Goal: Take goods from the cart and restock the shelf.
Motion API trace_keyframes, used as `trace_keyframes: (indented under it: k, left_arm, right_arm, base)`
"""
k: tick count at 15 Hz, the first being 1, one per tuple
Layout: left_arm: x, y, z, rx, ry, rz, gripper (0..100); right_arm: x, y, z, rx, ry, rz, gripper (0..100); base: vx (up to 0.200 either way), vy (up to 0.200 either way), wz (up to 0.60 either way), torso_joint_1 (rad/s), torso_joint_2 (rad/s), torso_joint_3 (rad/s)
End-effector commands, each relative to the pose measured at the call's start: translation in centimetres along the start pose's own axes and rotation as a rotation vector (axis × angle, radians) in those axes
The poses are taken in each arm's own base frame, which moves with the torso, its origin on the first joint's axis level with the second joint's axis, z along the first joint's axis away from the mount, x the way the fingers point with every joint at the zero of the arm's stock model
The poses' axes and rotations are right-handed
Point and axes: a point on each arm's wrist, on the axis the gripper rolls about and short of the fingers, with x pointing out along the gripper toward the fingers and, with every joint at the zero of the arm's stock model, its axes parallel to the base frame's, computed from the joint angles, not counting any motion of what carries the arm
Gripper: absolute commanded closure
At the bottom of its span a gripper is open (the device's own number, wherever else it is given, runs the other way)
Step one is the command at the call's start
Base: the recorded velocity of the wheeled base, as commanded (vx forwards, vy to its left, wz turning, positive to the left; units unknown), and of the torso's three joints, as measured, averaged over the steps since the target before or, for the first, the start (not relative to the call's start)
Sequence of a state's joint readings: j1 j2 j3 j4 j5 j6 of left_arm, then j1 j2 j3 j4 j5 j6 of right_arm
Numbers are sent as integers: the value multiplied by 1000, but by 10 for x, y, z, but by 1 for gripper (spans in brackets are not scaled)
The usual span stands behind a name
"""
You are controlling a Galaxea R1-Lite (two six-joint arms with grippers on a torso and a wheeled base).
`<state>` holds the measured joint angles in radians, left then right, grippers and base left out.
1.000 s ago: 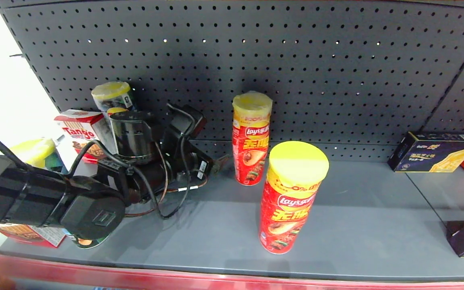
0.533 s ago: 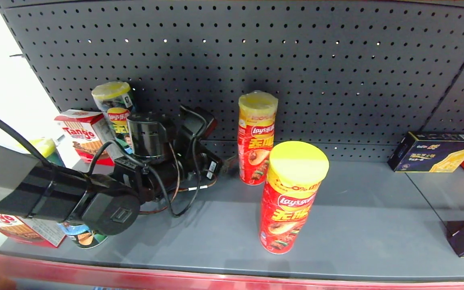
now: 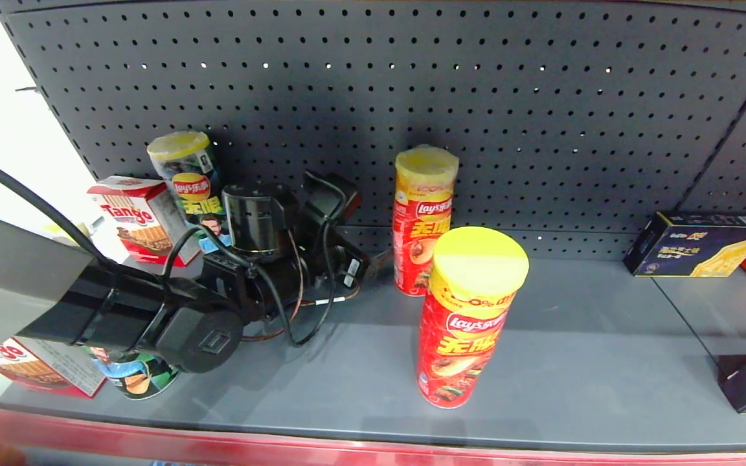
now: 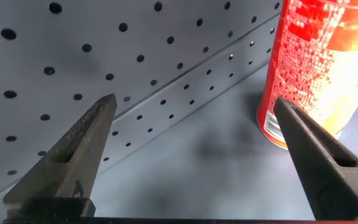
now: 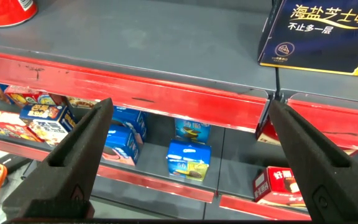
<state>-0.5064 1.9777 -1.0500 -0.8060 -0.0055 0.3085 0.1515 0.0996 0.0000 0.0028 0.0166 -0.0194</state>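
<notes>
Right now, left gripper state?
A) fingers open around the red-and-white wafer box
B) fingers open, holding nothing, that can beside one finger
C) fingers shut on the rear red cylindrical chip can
B: the left gripper has its fingers wide apart, with only grey shelf and pegboard between them; the rear red cylindrical chip can stands just past one fingertip.

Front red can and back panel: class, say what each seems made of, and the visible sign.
Front red can: probably a card tube with a glossy printed wrap, judged from its sheen; its yellow lid looks like smooth plastic. Back panel: likely dark painted sheet metal, with regular punched holes.
</notes>
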Motion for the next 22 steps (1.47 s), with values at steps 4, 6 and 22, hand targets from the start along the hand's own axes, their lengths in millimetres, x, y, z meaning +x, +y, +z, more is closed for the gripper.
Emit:
trace_keyframes:
  k: [4,6,22]
  left_arm:
    - [-7,3,6,0,-16,6,0]
    - [-30,6,22,2,-51,14,0]
    - [-342,-16,0,-39,-441,-173,0]
  right_arm:
    - [0,0,0,-1,2,1,0]
    - [0,0,0,-1,0,1,0]
    - [0,0,0,-1,2,1,0]
  base:
    - [0,0,0,0,0,0]
    - [0,0,0,0,0,0]
    - [0,0,0,0,0,0]
